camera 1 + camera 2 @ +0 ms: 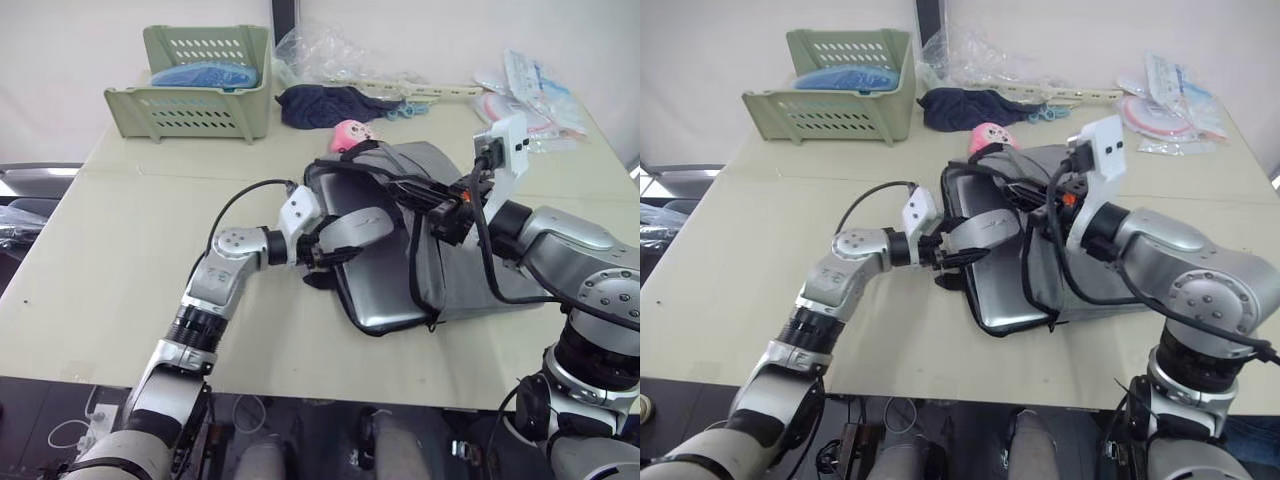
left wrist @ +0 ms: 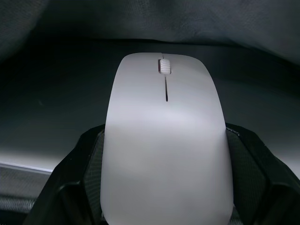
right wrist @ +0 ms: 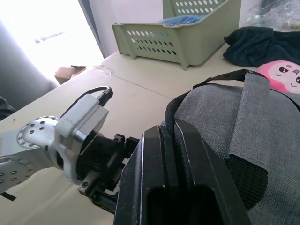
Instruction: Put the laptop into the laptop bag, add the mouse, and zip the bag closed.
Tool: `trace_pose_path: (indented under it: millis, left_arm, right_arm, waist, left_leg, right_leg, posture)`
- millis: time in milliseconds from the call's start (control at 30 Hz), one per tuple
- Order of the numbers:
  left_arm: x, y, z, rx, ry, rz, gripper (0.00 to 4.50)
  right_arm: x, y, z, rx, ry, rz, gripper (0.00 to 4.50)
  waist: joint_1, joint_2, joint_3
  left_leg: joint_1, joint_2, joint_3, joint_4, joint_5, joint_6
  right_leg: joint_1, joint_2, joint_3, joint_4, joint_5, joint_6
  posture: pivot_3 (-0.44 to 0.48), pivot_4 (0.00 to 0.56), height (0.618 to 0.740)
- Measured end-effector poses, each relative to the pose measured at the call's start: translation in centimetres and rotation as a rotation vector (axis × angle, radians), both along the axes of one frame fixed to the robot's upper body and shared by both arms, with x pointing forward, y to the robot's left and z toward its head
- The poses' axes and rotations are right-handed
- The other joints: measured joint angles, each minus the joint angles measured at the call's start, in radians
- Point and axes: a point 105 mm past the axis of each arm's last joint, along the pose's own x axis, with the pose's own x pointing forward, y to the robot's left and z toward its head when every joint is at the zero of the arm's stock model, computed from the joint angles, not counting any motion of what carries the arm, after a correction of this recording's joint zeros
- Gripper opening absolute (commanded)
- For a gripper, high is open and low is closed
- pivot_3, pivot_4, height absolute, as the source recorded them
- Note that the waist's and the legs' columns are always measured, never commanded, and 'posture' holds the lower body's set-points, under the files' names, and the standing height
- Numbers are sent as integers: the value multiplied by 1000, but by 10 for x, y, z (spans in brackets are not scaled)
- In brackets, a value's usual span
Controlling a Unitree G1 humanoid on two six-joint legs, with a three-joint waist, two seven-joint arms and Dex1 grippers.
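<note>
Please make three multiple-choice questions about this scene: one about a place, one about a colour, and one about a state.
1. Where is the mouse?
A. in the green basket
B. between the left hand's fingers, inside the bag's opening
C. on the bare table

2. What colour is the plush toy beside the laptop bag?
A. pink
B. yellow
C. black

3. How does the laptop lie?
A. fully outside the bag
B. standing upright in the basket
C. inside the open bag

Answers: 1 B, the left wrist view shows the mouse gripped with dark lining around it. 2 A, it is pink with a face. 3 C, its silver face shows under the lifted flap, within the bag's black edge.
</note>
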Motion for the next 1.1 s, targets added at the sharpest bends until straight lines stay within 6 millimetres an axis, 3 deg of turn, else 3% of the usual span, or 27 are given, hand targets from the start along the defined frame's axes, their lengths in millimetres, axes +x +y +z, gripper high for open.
trace_pose_path:
  millis: [200,433,700,900,1000,1100]
  left_arm:
    - [5,-24,0,20,1,0,2898]
    - [10,-32,-4,38,17,16,2898]
    - [16,-56,-5,42,55,8,2898]
    - [19,-59,-7,43,56,12,2898]
    - [19,-58,-8,43,58,6,4277]
    - [19,-54,-8,43,63,7,4401]
  right_arm:
    - [0,5,9,20,-9,12,39]
    - [-1,7,9,30,0,14,39]
    - [-1,9,10,41,14,18,39]
    - [0,8,9,39,17,11,39]
    - [0,7,10,39,14,8,0]
    - [0,7,11,40,8,4,0]
  waist:
    - [1,0,0]
    - [1,0,0]
    - [4,0,0]
    - [4,0,0]
    - [4,0,0]
    - [4,0,0]
  left_leg:
    - [-1,0,0,1,0,0]
    - [-1,0,0,0,0,0]
    - [-1,0,0,1,0,0]
    - [-1,0,0,1,0,0]
    - [-1,0,0,1,0,0]
    - [-1,0,0,1,0,0]
  right_leg:
    - [0,0,0,0,0,0]
    - [0,0,0,0,0,0]
    - [0,0,0,-1,0,0]
    - [0,0,0,-1,0,0]
    - [0,0,0,-1,0,0]
    - [0,0,0,-1,0,0]
  posture:
    - [0,150,740]
    - [0,150,740]
    - [0,150,740]
    - [0,150,740]
    - [0,150,740]
    - [0,150,740]
